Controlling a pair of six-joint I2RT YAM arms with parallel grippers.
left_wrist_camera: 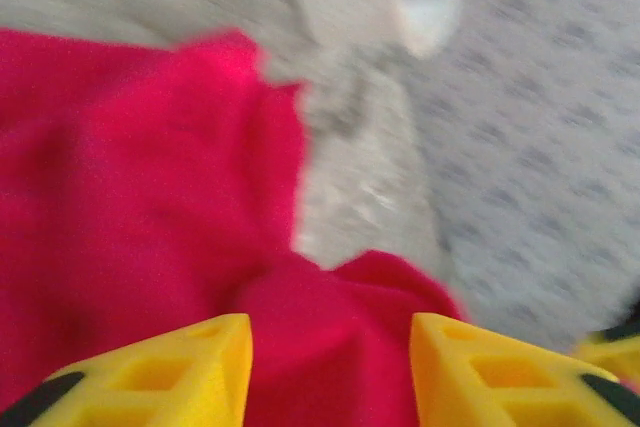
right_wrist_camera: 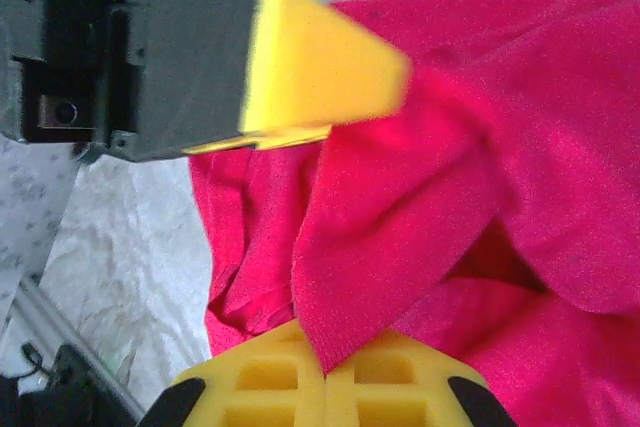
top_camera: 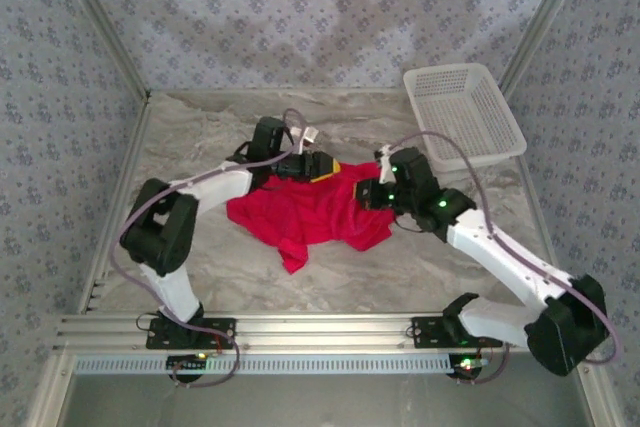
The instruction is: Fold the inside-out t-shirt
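At centre of table [top_camera: 200, 147], red t-shirt [top_camera: 310, 212] lies crumpled, not folded, one corner trailing toward near edge. Left gripper [left_wrist_camera: 330, 332] over shirt's far edge: jaws parted, cloth bulging between them, not pinched. Right gripper [right_wrist_camera: 325, 367] at shirt's right side: jaws closed together on fold of red cloth. White mesh basket [top_camera: 465, 112] at far right corner, apart from shirt.
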